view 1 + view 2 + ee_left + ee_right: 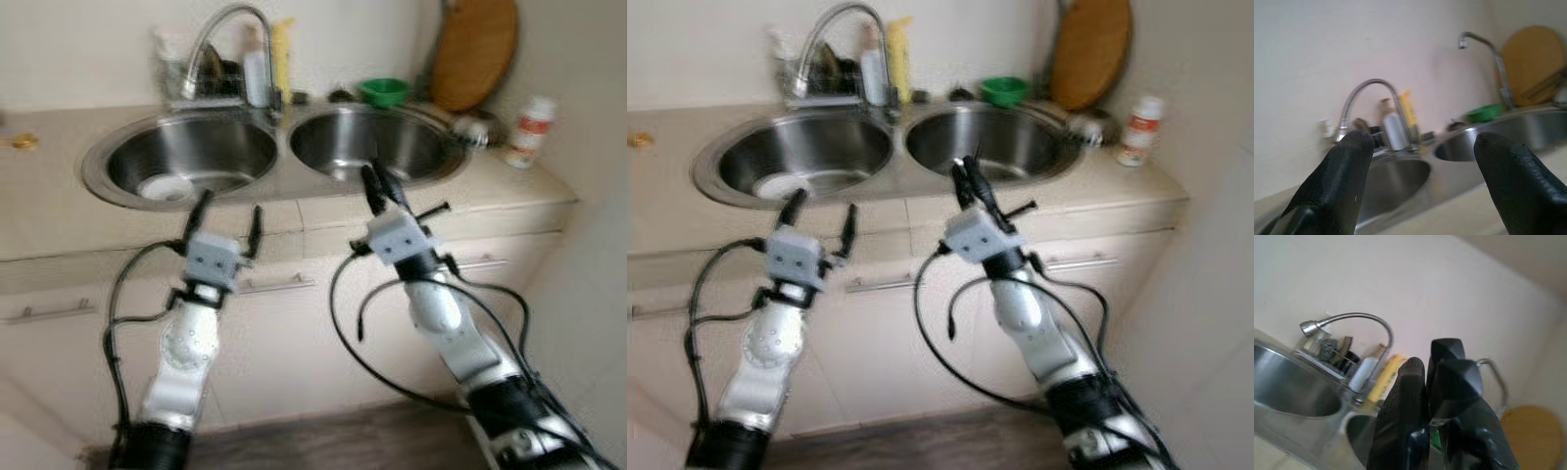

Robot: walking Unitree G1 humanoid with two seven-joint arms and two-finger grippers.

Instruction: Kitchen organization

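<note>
A steel double sink is set in a beige counter, with a left basin point(191, 157) and a right basin point(377, 145). A white dish point(165, 187) lies in the left basin. My left gripper point(226, 217) is open, held up in front of the counter edge below the left basin. My right gripper point(379, 186) is shut with nothing between its fingers, and it points at the near rim of the right basin. A curved faucet point(230, 34) rises behind the sink. Beside it stand a white bottle point(257, 70) and a yellow item point(283, 57).
A green bowl point(384, 91) and a round wooden board point(475, 51) stand at the back right. A white bottle with a red label point(530, 130) is on the counter's right end. A small yellow thing point(24, 141) lies far left. Cabinet drawers point(274, 284) with handles are below.
</note>
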